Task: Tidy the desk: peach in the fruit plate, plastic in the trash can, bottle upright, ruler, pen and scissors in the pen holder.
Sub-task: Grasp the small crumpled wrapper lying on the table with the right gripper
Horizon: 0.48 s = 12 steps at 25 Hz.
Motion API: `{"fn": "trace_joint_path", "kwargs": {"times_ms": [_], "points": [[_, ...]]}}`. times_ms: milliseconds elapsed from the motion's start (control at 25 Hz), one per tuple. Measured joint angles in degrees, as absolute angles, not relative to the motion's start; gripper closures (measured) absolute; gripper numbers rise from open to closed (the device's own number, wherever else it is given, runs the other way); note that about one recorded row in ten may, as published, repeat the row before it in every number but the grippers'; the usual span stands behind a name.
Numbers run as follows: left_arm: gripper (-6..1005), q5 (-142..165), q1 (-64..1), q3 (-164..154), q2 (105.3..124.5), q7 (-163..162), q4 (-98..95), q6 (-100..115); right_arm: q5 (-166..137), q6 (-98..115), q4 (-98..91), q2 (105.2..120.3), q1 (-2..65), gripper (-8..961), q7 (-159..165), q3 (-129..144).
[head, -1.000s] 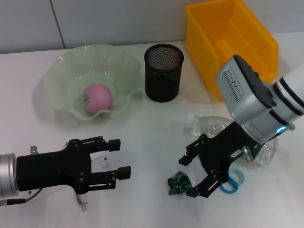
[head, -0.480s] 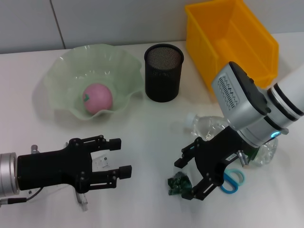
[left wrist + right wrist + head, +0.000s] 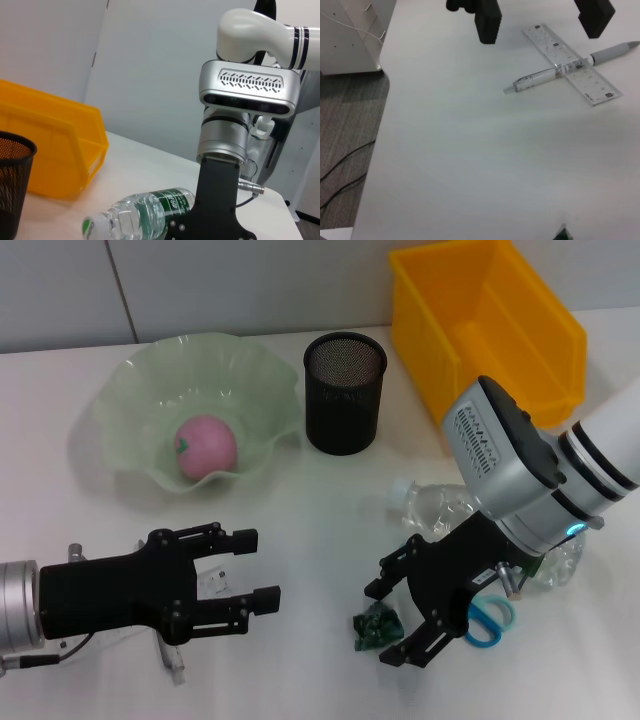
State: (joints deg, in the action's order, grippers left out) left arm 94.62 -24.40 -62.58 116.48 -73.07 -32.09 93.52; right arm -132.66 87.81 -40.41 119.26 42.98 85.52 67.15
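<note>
The right gripper [image 3: 398, 622] hung low over the bench [image 3: 320, 510], jaws wide apart. The green plastic [image 3: 376, 626] lay right between them. The left gripper [image 3: 255, 570] waited farther off, jaws apart too.

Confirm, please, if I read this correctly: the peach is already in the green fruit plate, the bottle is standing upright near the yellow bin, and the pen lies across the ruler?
Not quite. The bottle is not upright; the head view and the left wrist view show it lying on its side. The rest holds: the peach sits in the fruit plate, and the right wrist view shows the pen lying across the ruler.
</note>
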Motion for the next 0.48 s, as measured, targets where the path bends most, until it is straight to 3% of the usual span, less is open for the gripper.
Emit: {"fn": "trace_joint_path", "kwargs": {"times_ms": [480], "points": [[223,94.54,-24.29,-62.57,116.45,-72.97,-32.08,93.83,-131.93,87.62,-39.18,119.34,42.92,196,84.81,67.15]]}}
